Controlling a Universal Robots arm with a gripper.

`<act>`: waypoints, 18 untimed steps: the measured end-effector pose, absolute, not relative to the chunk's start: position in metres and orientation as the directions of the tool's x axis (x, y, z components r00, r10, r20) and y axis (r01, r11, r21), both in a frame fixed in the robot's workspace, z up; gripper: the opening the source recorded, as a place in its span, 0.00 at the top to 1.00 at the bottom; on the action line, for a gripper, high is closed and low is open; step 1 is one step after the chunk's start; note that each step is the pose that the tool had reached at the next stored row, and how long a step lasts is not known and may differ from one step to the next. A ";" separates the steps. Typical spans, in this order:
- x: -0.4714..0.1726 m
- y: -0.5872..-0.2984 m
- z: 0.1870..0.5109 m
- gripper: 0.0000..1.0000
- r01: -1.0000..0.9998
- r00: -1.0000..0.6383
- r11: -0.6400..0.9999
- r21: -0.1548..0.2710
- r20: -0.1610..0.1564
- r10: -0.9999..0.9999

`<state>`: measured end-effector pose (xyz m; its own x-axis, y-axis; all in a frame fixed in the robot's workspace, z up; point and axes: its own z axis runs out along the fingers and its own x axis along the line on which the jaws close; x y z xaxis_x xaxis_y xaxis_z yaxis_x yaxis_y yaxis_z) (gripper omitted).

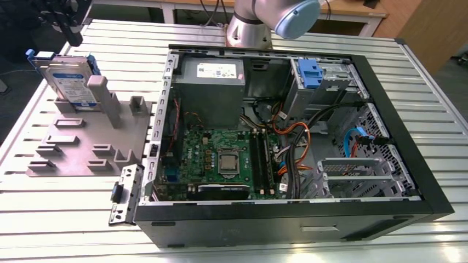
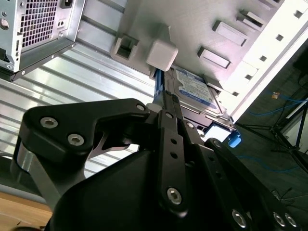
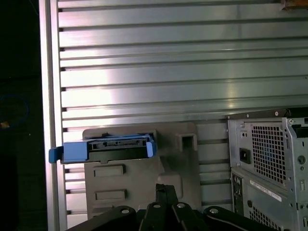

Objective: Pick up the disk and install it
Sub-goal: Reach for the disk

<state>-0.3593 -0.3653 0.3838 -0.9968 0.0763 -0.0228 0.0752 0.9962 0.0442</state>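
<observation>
Gripper (image 3: pixel 165 188) is closed on nothing, near the disk (image 1: pixel 69 82), which stands on edge in the tray (image 1: pixel 87 139) beside the case (image 1: pixel 292 219). We judge the disk rigid, fairly heavy and shock-sensitive. Grasp across its flat metal faces, not the thin frame (image 3: pixel 72 151).

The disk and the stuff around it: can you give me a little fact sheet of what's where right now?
disk: standing on edge in a slot of the grey tray, blue frame around it
grey tray: on the table, at the exterior view's left of the computer case
computer case: lying open, boards and cables showing
table: slatted metal
claw: over the tray, apart from the disk
progress: disk not yet picked up
</observation>
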 end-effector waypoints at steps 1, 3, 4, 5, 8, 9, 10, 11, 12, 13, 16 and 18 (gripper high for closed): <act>-0.360 -0.365 0.384 0.89 0.075 -0.997 0.996 0.044 -0.023 0.076; -0.361 -0.365 0.384 0.89 0.075 -0.997 0.996 0.044 -0.023 0.076; -0.361 -0.365 0.384 0.89 0.075 -0.997 0.996 0.044 -0.023 0.076; -0.361 -0.365 0.384 0.89 0.075 -0.997 0.996 0.044 -0.023 0.076; -0.361 -0.365 0.384 0.89 0.075 -0.997 0.996 0.044 -0.023 0.076; -0.361 -0.365 0.384 0.89 0.075 -0.997 0.996 0.044 -0.023 0.076; -0.361 -0.365 0.384 0.89 0.075 -0.997 0.996 0.044 -0.023 0.076; -0.361 -0.365 0.384 0.89 0.075 -0.997 0.996 0.044 -0.023 0.076; -0.361 -0.365 0.384 0.89 0.075 -0.997 0.996 0.044 -0.023 0.076; -0.361 -0.365 0.384 0.89 0.075 -0.997 0.996 0.044 -0.023 0.076; -0.361 -0.365 0.384 0.89 0.075 -0.997 0.996 0.044 -0.023 0.076; -0.362 -0.364 0.384 0.89 0.075 -0.997 0.996 0.044 -0.023 0.076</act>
